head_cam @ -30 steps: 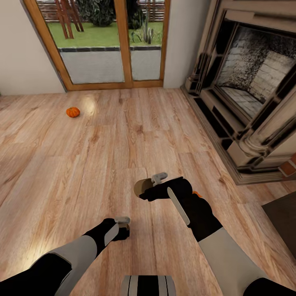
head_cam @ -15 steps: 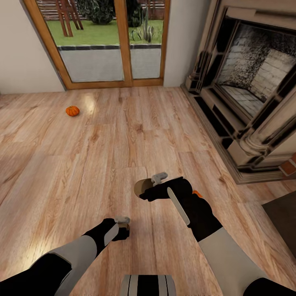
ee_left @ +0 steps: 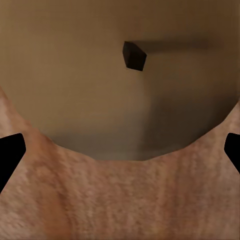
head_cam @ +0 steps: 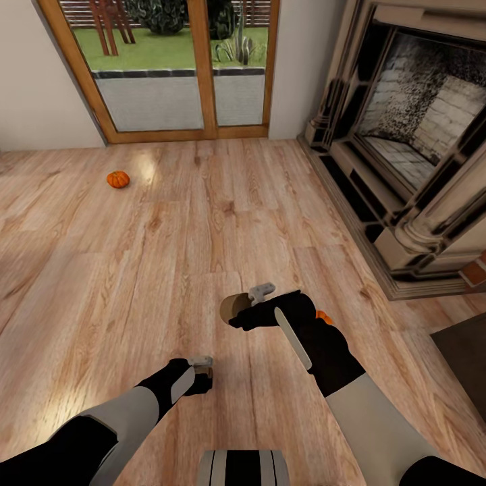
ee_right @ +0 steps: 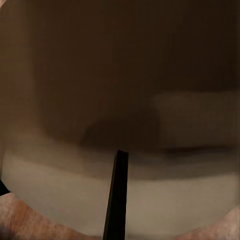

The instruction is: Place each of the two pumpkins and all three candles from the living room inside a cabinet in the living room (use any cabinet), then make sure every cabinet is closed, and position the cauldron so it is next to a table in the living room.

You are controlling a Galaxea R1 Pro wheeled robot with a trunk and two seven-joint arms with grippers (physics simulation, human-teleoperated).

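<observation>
While each pincer [head_cam: 237, 312] [head_cam: 202, 372] grasps a candle [head_cam: 231, 307] [ee_left: 120, 75], a pumpkin [head_cam: 117, 179] sits far left on the floor [head_cam: 202, 223].

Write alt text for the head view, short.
Two robot arms reach over a wooden floor, each tool shut on a tan candle: right tool on one candle, left tool on another. An orange pumpkin lies near the glass patio door; a stone fireplace stands at right.
</observation>
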